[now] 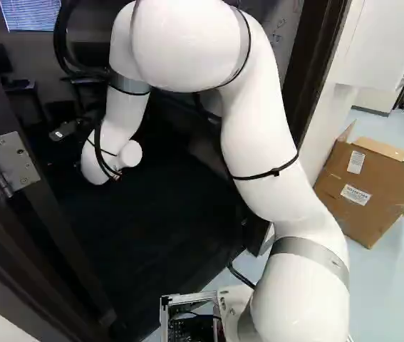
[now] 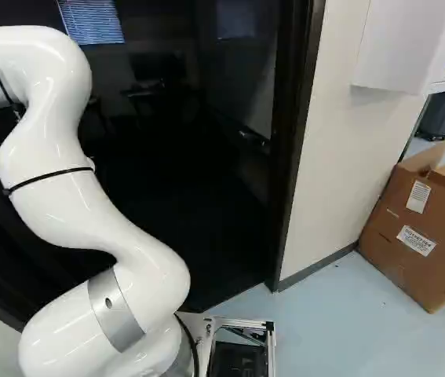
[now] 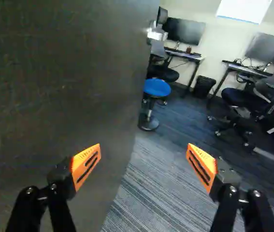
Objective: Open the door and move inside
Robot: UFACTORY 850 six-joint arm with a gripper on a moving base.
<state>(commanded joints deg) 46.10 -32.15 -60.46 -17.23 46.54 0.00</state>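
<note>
The door is a dark, flat panel filling one side of the wrist view, with its free edge beside a view into the room. My gripper has its orange-padded fingers wide apart, nothing between them; one finger overlaps the panel, the other shows over the carpet. Whether either touches the door I cannot tell. A shiny metal piece shows by the door's far edge. In the left base view a hinge is at the left, and the wrist reaches into the dark doorway, where the gripper's fingers cannot be made out.
Right of the doorway stand the dark frame post and a white wall, with a cardboard box on the floor by it. Inside are a blue stool, an office chair, desks with monitors and a black bin.
</note>
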